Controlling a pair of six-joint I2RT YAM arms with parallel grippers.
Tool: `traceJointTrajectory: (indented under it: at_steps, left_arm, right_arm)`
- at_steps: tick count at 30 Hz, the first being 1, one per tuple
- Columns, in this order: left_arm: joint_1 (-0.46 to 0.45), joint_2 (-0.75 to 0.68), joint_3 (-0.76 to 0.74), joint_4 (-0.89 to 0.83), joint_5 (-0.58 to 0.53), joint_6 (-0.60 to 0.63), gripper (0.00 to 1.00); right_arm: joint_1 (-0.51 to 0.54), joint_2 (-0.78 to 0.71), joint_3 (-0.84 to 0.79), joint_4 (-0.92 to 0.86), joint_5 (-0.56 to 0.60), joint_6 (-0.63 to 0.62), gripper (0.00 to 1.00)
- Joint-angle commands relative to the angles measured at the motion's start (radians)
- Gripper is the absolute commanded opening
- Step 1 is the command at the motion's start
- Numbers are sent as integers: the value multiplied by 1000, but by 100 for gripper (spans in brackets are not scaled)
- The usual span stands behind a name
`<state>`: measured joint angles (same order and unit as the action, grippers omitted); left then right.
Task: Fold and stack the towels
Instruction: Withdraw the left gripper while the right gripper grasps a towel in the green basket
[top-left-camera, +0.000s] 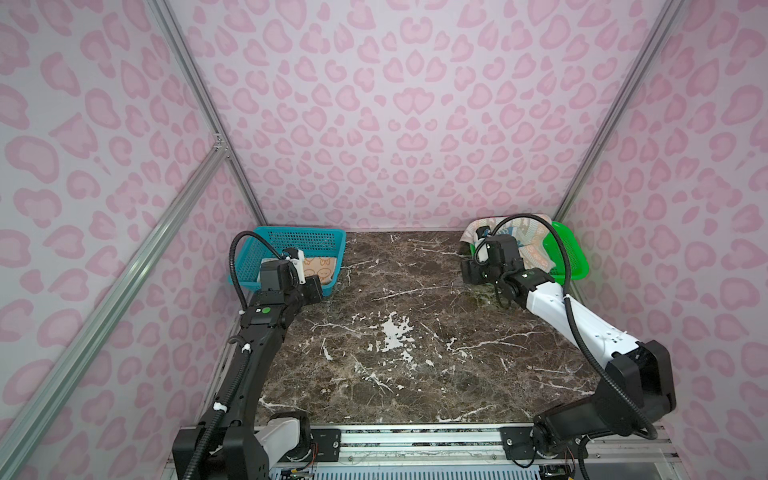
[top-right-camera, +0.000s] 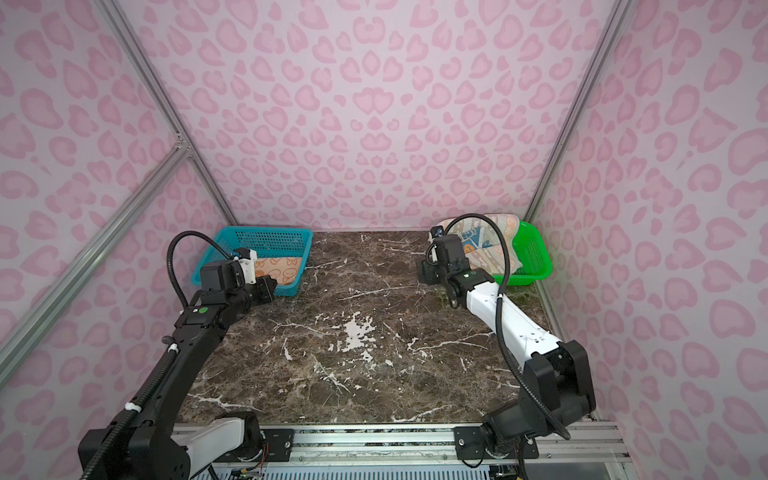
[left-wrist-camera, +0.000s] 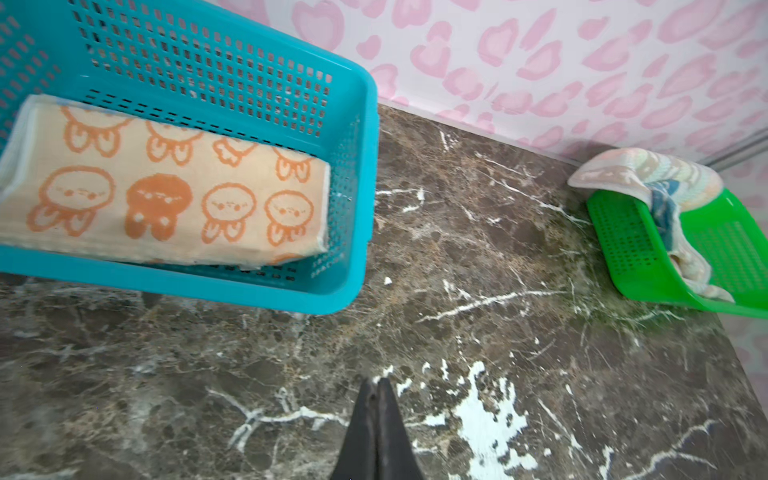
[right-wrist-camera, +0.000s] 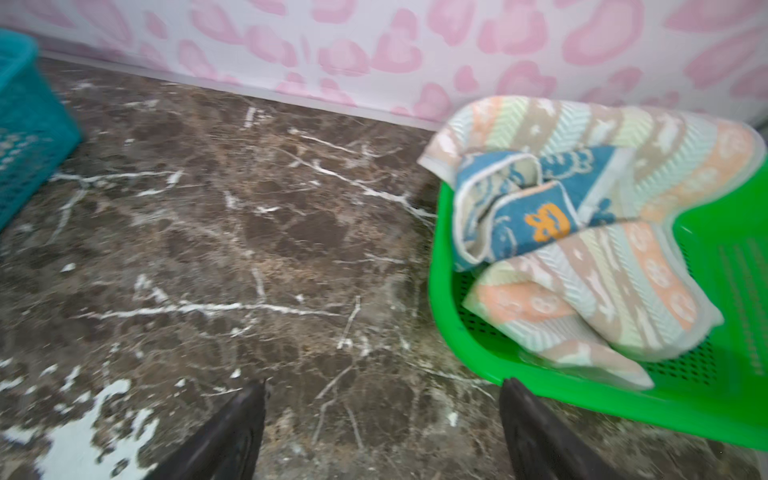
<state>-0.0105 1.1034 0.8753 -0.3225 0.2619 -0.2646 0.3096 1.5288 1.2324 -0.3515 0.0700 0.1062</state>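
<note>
A folded cream towel with orange cartoon faces (left-wrist-camera: 174, 187) lies flat inside the blue basket (left-wrist-camera: 249, 54) at the back left, seen in both top views (top-left-camera: 322, 268) (top-right-camera: 282, 268). A crumpled chevron-striped towel (right-wrist-camera: 582, 124) and a bunched blue towel (right-wrist-camera: 523, 224) spill over the green basket (right-wrist-camera: 727, 257) at the back right (top-left-camera: 575, 266). My left gripper (left-wrist-camera: 378, 384) is shut and empty above the marble, just in front of the blue basket. My right gripper (right-wrist-camera: 384, 384) is open with nothing between its fingers, beside the green basket's near rim.
The dark marble tabletop (top-left-camera: 395, 332) stretches between the two baskets, with a white chipped patch (top-left-camera: 395, 332) near its middle. Pink-patterned walls close in the back and both sides. A metal rail (top-left-camera: 415, 440) runs along the front edge.
</note>
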Motion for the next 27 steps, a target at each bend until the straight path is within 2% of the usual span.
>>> traceJointTrajectory:
  at_steps: [1,7,10,17,23,27]
  left_arm:
    - [-45,-46,-52,35,-8,-56,4]
    - [-156,-113,-150,34,-28,-133,9]
    - [-186,-128,-176,7,-51,-136,14]
    - [-193,-131,-199,-35,-52,-129,16]
    - [-200,-101,-213,-18,-44,-143,16]
    - [-209,-74,-205,-10,-44,-147,16]
  right_arm:
    - [-67,73,62,-65,-37,57,86]
    - [-143,271,225,-75,-108,117,79]
    - [-177,355,295,-49,-190,143,70]
    - [-206,483,402,-25,-281,133,55]
    - [-221,557,448,-7,-360,160,52]
    - [-226,597,474,-2,-387,188,37]
